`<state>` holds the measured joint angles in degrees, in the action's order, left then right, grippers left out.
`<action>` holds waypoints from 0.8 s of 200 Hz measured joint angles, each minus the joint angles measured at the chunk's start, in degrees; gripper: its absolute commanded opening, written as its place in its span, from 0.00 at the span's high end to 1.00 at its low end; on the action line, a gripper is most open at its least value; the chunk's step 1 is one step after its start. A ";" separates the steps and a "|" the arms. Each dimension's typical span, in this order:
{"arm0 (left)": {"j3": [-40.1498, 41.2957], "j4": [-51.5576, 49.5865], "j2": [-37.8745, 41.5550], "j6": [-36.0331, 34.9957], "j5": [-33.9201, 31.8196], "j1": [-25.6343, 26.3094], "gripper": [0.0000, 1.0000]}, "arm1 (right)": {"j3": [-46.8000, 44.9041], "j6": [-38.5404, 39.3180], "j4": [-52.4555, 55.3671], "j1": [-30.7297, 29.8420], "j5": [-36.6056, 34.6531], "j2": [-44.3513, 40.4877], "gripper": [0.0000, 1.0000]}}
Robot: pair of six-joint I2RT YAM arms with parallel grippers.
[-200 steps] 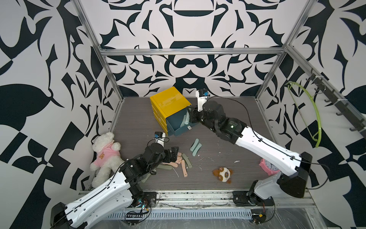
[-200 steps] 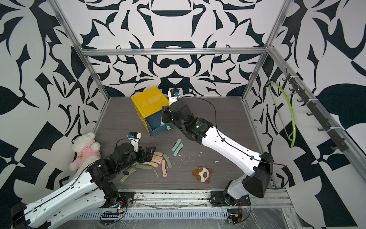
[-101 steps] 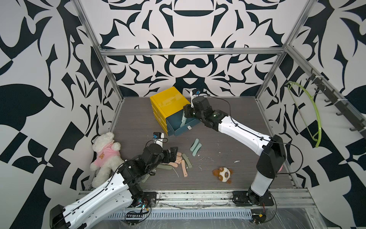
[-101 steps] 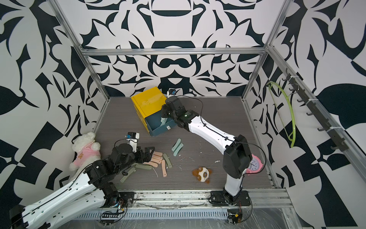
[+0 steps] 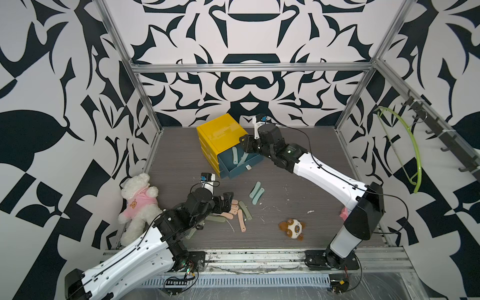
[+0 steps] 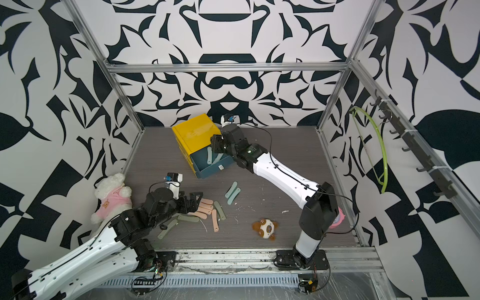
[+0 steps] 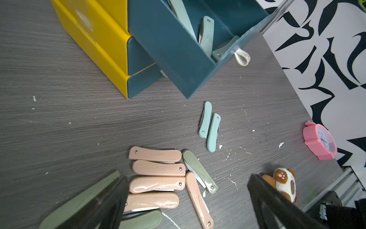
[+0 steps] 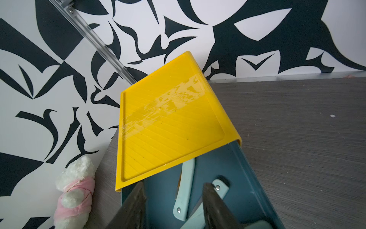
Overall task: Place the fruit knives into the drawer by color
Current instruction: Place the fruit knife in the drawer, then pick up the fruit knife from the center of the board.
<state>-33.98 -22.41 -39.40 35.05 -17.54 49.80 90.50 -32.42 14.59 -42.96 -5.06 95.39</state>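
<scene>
The yellow cabinet [image 5: 219, 132] sits toward the back of the surface [image 5: 298, 161] with its top drawer [image 7: 168, 49] pulled out and the 2 lower drawers [image 7: 138, 53] shut. At least 3 teal fruit knives [image 8: 186, 184] lie inside the open drawer. The right end effector [image 8: 173, 184] hangs directly over them, and its jaws stand apart with nothing clamped between them. So the step in hand looks like the teal drop-off, with this delivery finished or nearly so. 2 more teal knives [image 7: 206, 119] lie side by side on the surface in front of the drawer, well clear of the cabinet. The right arm's next move would be to lift straight out past the drawer walls and come down on 1 of that pair, jaws set across its narrow width. The left end effector [image 7: 187, 177] is spread fully wide and empty, well above the mixed heap. There 5 peach knives [image 7: 158, 168] lie packed together and touching, with olive knives [image 7: 200, 171] alongside. Picking 1 from that cluster will likely call for separating it first, and a second drawer must be opened before peach or olive can go in. The brown-and-white plush toy [image 5: 292, 228], the white teddy bear [image 5: 137, 202] and the pink alarm clock [image 7: 320, 139] are not part of the job.
</scene>
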 measured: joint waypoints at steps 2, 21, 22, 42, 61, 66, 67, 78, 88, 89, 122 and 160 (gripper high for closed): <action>-0.04 0.00 0.00 -0.04 0.00 0.00 0.01 | -0.15 0.00 0.17 0.00 0.13 -0.35 0.50; -0.20 0.00 -0.33 -0.50 0.61 0.00 0.01 | -2.29 -0.37 1.22 0.00 1.46 -3.80 0.50; -0.20 0.00 -0.35 -0.52 0.63 0.00 0.01 | -2.40 -0.37 1.29 0.00 1.49 -3.98 0.50; -0.39 -0.17 -1.25 -0.92 1.57 0.00 0.01 | -6.56 -0.57 2.34 0.00 2.54 -9.25 0.50; -1.36 -0.37 -2.56 -1.44 2.82 0.00 0.01 | -10.91 -0.66 3.72 0.00 3.10 -14.21 0.50; -1.64 -0.42 -2.95 -1.66 3.21 0.00 0.01 | -12.22 -0.68 4.11 0.00 3.17 -15.52 0.50; -1.70 -0.42 -3.02 -1.68 3.26 0.00 0.01 | -12.41 -0.68 4.15 0.00 3.19 -15.69 0.50; -2.29 -0.44 -3.93 -2.03 3.98 0.00 0.01 | -15.39 -0.85 5.55 0.00 3.32 -18.49 0.50; -2.75 -0.59 -4.83 -2.27 4.85 0.00 0.01 | -17.97 -1.03 6.43 0.00 3.37 -20.55 0.50; -2.80 -0.59 -4.90 -2.29 4.90 0.00 0.01 | -18.34 -1.07 6.64 0.00 3.34 -20.87 0.50; -3.43 -0.59 -8.22 -3.37 7.43 0.31 0.00 | -27.34 -2.62 10.40 -0.04 2.71 -27.45 0.50; -5.95 -0.46 -16.35 -5.14 7.37 5.99 0.01 | -36.44 -5.46 13.94 -0.04 -0.11 -35.71 0.50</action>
<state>-39.92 -22.87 -55.75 29.91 -10.17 55.79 54.06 -37.89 28.53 -43.00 -5.17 59.68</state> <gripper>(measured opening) 0.995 0.501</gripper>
